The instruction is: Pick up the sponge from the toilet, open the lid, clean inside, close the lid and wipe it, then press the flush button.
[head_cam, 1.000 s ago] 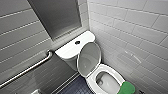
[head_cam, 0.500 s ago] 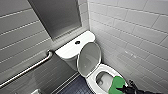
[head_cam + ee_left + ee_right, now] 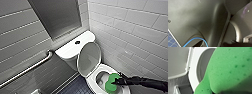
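The sponge (image 3: 110, 86) sits in the mouth of the bowl (image 3: 92, 80), at 9 o'clock from the right gripper (image 3: 118, 81), whose fingers are closed on its edge. The lid (image 3: 88, 58) stands raised at 11 o'clock, with the flush button (image 3: 77, 42) beyond.

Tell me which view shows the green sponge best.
The head view: the sponge shows nearly whole, held by the right gripper over the bowl. The right wrist view gives a close, cropped patch of its pitted green surface; the left wrist view faces robot casing.
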Motion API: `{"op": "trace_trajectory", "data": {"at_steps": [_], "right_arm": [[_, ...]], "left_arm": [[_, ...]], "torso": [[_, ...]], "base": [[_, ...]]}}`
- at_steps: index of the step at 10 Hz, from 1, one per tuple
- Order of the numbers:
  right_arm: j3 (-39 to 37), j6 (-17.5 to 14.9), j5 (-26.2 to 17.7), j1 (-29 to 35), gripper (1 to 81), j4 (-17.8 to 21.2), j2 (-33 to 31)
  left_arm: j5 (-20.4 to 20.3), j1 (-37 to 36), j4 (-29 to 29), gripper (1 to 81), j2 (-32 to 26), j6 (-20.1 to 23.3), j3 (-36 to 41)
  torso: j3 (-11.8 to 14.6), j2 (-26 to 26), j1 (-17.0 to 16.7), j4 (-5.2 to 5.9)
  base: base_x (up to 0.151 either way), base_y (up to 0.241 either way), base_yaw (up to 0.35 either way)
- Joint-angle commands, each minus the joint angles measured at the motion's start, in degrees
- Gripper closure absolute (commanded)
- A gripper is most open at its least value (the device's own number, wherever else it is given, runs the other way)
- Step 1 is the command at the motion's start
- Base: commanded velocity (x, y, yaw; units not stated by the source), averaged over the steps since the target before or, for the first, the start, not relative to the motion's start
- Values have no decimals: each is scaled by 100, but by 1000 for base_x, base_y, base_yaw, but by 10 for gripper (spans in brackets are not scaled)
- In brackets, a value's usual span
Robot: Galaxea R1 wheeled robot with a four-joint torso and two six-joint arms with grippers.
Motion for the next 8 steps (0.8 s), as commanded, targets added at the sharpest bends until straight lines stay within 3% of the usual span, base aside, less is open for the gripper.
{"op": "trace_trajectory", "data": {"at_steps": [1,3,8], "right_arm": [[-961,30,-1336,1238,811,-880,761],[-1129,39,-1591,1512,811,-995,1078],[-900,48,-2172,2206,811,-1012,1070]], "left_arm": [[488,125,-35,10,1,-1,20],[488,124,-35,10,1,-1,20],[356,125,-36,10,9,-10,11]], "torso": [[0,0,0,0],[0,0,0,0],[0,0,0,0]], "base": [[0,0,0],[0,0,0],[0,0,0]]}}
